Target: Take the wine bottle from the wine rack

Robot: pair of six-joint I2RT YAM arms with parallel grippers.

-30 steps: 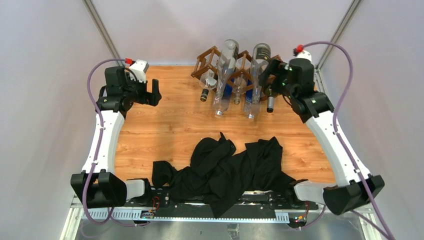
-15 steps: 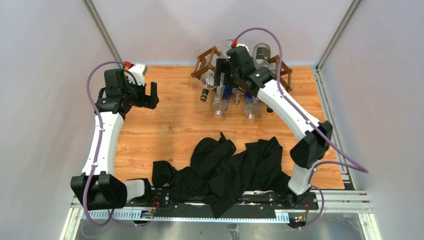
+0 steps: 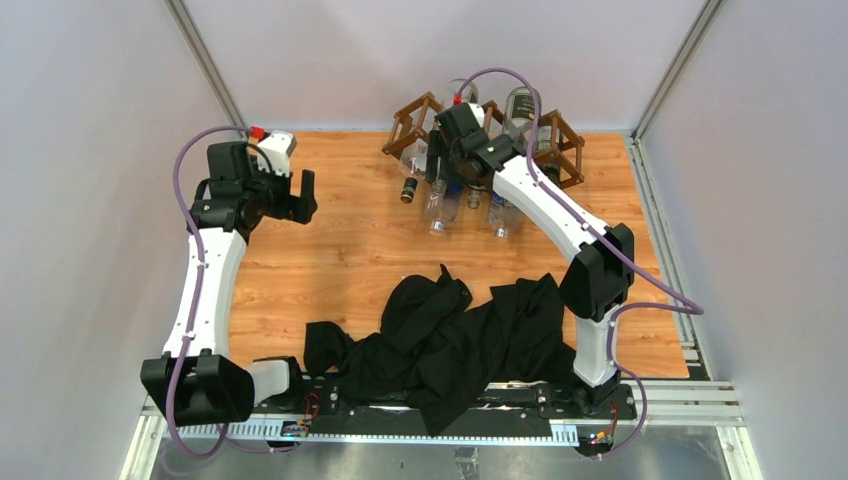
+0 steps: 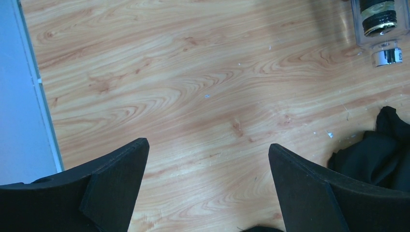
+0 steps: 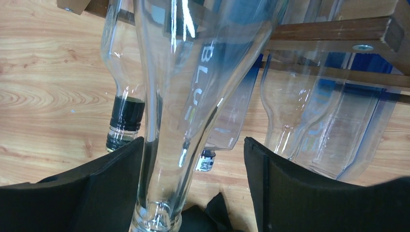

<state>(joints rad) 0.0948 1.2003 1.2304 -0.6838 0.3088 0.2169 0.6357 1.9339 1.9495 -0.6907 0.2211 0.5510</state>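
The dark brown wine rack stands at the table's far edge with several bottles lying in its cells, necks toward me. My right gripper reaches over the rack's left-middle. In the right wrist view, the right gripper straddles the neck of a clear glass wine bottle that slopes down out of the rack. The left finger lies against the glass; the right finger stands off with a gap. My left gripper hangs wide open over bare wood at the far left.
A clear bottle with a black cap lies left of the straddled one, and more clear bottles lie to its right. A heap of black cloth covers the near middle of the table. Grey walls close the sides and back.
My right arm swung from the rack's right end to its left-middle, and its jaws narrowed around the clear bottle's neck. The left arm stayed still.
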